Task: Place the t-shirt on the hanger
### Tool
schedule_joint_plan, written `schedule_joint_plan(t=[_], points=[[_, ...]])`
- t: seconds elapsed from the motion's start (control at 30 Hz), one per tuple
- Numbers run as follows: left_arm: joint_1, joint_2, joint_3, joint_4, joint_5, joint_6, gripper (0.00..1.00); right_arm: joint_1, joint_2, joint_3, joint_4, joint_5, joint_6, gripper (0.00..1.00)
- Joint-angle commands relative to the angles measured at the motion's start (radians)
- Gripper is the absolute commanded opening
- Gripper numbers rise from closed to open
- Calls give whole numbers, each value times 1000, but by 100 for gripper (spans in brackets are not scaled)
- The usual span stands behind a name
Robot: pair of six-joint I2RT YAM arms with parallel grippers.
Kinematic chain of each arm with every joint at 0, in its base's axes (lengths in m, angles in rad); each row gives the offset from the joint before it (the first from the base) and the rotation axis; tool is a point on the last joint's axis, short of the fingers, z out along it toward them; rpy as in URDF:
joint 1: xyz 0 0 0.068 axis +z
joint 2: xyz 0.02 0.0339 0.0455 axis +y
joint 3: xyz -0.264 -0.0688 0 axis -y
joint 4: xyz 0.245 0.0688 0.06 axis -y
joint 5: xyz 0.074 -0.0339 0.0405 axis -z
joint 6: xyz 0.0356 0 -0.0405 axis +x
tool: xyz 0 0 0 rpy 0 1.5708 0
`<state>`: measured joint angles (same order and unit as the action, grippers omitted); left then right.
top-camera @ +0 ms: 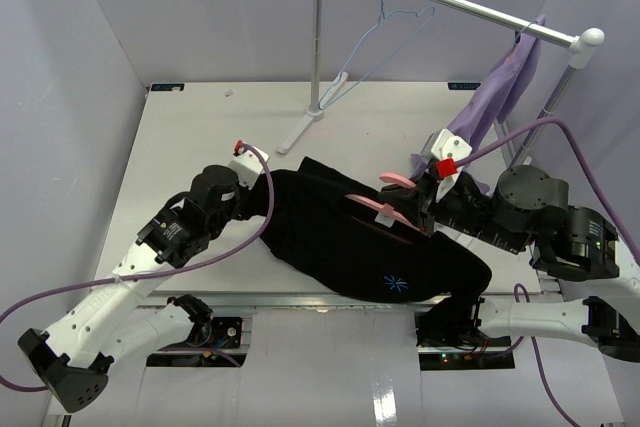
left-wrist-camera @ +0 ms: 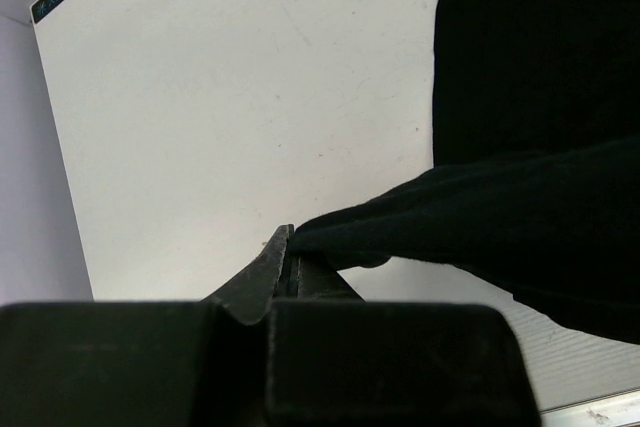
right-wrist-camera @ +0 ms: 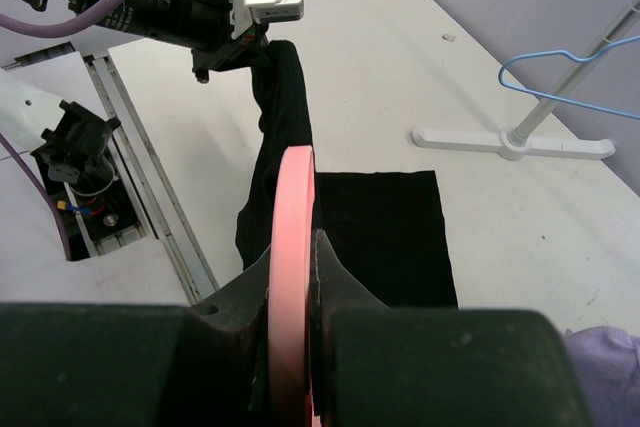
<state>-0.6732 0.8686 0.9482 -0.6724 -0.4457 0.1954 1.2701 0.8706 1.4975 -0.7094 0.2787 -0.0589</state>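
Two arms are reaching in over the white table (top-camera: pixel 190 137) from its near edge, one on each side of the black t-shirt (top-camera: pixel 340 237). The t-shirt is held partly raised over the near half of the table, stretching from the left arm toward the right one, with its small blue star mark (top-camera: pixel 393 282) facing up near the front edge.

The left tool (top-camera: pixel 268 179) is pinching the t-shirt's left end. In its own wrist view, the left tool (left-wrist-camera: pixel 290 247) is pressing its jaws together on a fold of the t-shirt (left-wrist-camera: pixel 520 207), which is rising well off the table (left-wrist-camera: pixel 220 127) (the right wrist view is showing that same end lifted into a narrow strip).

The right tool (top-camera: pixel 428 209) is clenching the pink hanger (top-camera: pixel 378 207) at an opening of the t-shirt. From the right wrist, the hanger (right-wrist-camera: pixel 293 237) is standing edge-on between the jaws of the right tool (right-wrist-camera: pixel 295 277), above the t-shirt (right-wrist-camera: pixel 380 227). How much of the hanger is sitting inside the cloth I cannot tell.

Behind them, a metal rack (top-camera: pixel 316 37) is standing at the far side of the table. It is carrying a thin light-blue wire hanger (top-camera: pixel 383 15) and, at its right end, a lavender garment (top-camera: pixel 510 87).
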Motion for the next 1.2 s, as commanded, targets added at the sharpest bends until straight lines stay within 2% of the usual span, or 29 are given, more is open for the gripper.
schedule_joint_plan(t=[0.0,0.23,0.4,0.43,0.53,0.57,0.63,0.7,0.87,1.0,1.17], points=[[15,-1,26,-58,-60,-28,0,1,-11,38,77,29,0,8],[15,-9,27,-58,-29,-28,1,0,2,34,79,34,-1,8],[15,-78,81,-47,190,28,84,2,22,29,76,34,-1,8],[15,-95,98,-43,200,38,89,0,25,29,76,33,1,8],[15,-134,225,-53,245,99,92,1,57,37,76,21,0,8],[16,-136,266,-66,302,118,92,1,70,40,76,14,1,8],[16,-130,344,-93,460,160,89,0,91,49,76,-8,3,8],[17,-110,432,-106,693,192,84,0,107,58,79,-35,2,8],[15,-7,526,-175,1044,288,75,0,150,66,117,-161,-18,8],[15,60,516,-214,1157,355,75,0,187,80,137,-190,-22,8],[14,71,463,-211,1230,389,78,0,188,50,200,-210,-30,8]])
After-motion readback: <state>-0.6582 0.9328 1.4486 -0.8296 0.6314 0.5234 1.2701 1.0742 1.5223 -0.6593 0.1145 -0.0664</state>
